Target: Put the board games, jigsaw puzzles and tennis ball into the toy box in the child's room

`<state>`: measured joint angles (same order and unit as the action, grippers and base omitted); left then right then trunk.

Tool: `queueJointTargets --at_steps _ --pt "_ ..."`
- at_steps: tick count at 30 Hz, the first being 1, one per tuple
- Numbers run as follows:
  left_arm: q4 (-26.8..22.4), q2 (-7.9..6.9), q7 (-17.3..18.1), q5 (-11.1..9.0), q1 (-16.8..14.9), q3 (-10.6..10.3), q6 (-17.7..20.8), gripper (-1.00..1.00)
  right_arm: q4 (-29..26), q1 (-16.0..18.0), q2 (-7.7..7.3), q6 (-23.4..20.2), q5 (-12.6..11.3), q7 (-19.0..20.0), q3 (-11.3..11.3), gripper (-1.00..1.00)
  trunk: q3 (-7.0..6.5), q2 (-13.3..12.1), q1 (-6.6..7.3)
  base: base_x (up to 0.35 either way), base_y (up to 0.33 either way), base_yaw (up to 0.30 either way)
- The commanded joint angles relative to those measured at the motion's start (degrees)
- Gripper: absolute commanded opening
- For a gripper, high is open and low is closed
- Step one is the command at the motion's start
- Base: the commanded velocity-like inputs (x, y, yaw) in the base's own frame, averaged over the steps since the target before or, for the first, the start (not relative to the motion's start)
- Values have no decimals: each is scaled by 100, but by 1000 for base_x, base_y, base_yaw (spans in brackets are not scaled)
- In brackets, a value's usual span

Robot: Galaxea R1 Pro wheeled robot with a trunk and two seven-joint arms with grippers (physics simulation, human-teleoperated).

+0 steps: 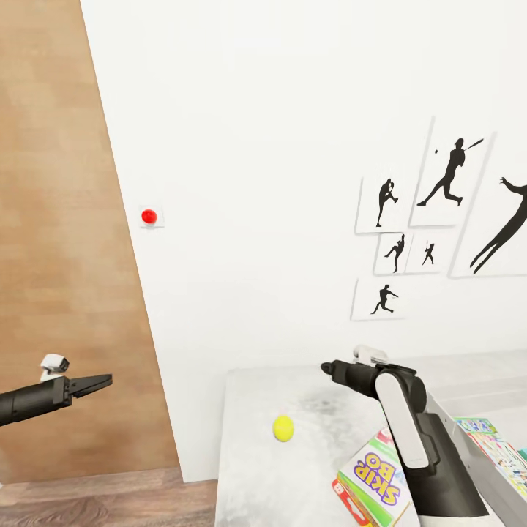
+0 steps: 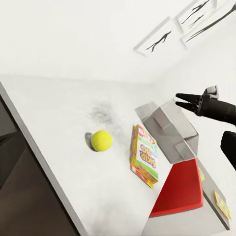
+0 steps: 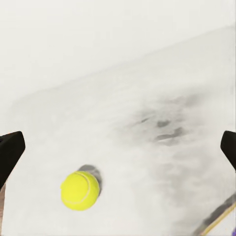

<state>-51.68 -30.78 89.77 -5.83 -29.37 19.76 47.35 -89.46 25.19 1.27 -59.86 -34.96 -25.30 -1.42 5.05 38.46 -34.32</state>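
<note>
The right gripper (image 1: 326, 368) hangs above the table (image 1: 249, 454), pointing toward the wall. In the right wrist view its fingers (image 3: 10, 152) sit at the far edges of the picture, spread wide, with nothing between them but the tabletop and the tennis ball on it. The left gripper (image 1: 108, 380) is held out to the side, off the table's edge, in front of the wooden door (image 1: 58, 219). It points toward the table, its jaws are open, and it carries nothing.

On the table, nearest the robot, lies the Skip-Bo game box (image 1: 372, 479), flat, with its yellow, green and red face up and its long axis running diagonally away. It lies just beside the toy box (image 2: 169, 130), a pale translucent bin with sloped walls; from the left wrist view a red panel (image 2: 179, 189) shows beside it. A second, busily printed game box (image 1: 498, 446) shows past the right arm.

Farther on, the tennis ball (image 1: 283, 428) rests alone on the pale grey top, plain yellow-green, near the right gripper but apart from it.

Behind the table the white wall carries black baseball-player prints (image 1: 448, 176) and a small red knob (image 1: 148, 217).
</note>
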Motion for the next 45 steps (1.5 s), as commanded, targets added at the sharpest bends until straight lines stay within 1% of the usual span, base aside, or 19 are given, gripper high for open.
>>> queueJointTargets --at_steps 1,4,5,7,9,12,16,23,26,33,36,40,45 --pt "0 0 23 3 -6 -10 58 100 -7 5 -4 -14 -55 -71 140 100 11 9 -2 0 0 0" --pt "0 1 23 -2 -5 -17 57 100 -1 2 -10 -14 -40 -85 372 100 11 9 -2 0 0 0" --pt "0 1 23 -2 -6 -20 56 100 10 -5 -17 -14 -33 -99 518 100 11 9 -2 0 0 0" --pt "0 -1 23 2 -6 -25 54 100 19 -33 -56 -14 -28 -132 695 100 11 9 -2 0 0 0" --pt "0 -3 23 6 -6 -27 53 100 21 -42 -111 -14 -29 -148 771 100 11 9 -2 0 0 0" --pt "0 -5 23 4 -6 -25 54 100 10 -48 -265 -14 -51 -168 862 100 11 9 -2 -10 9 0" --pt "0 -2 23 -1 -4 -28 48 100 30 -49 -360 -14 -48 -175 895 100 13 9 -2 -108 96 -9" --pt "0 1 23 -1 -6 -33 46 100 136 -37 -394 -14 -34 -210 907 100 51 9 -2 -88 76 -79" --pt "0 -4 23 1 -7 -33 44 100 446 -9 -399 -14 -31 -291 913 100 75 9 -2 -20 14 -104" --pt "-7 1 23 2 -6 -35 41 100 883 25 -403 -14 -25 -475 917 100 134 9 -2 -92 4 -108" --pt "-8 -1 23 3 -7 -34 38 100 1125 39 -438 -14 -26 -529 927 100 160 9 -2 -33 1 -109" --pt "-8 -5 23 3 -6 -34 37 100 1283 75 -497 -14 -25 -546 928 100 194 9 -2 -13 0 -110" --pt "-9 -3 23 3 -6 -34 37 100 1397 129 -533 -14 -26 -554 929 100 237 9 -2 -4 0 -109"
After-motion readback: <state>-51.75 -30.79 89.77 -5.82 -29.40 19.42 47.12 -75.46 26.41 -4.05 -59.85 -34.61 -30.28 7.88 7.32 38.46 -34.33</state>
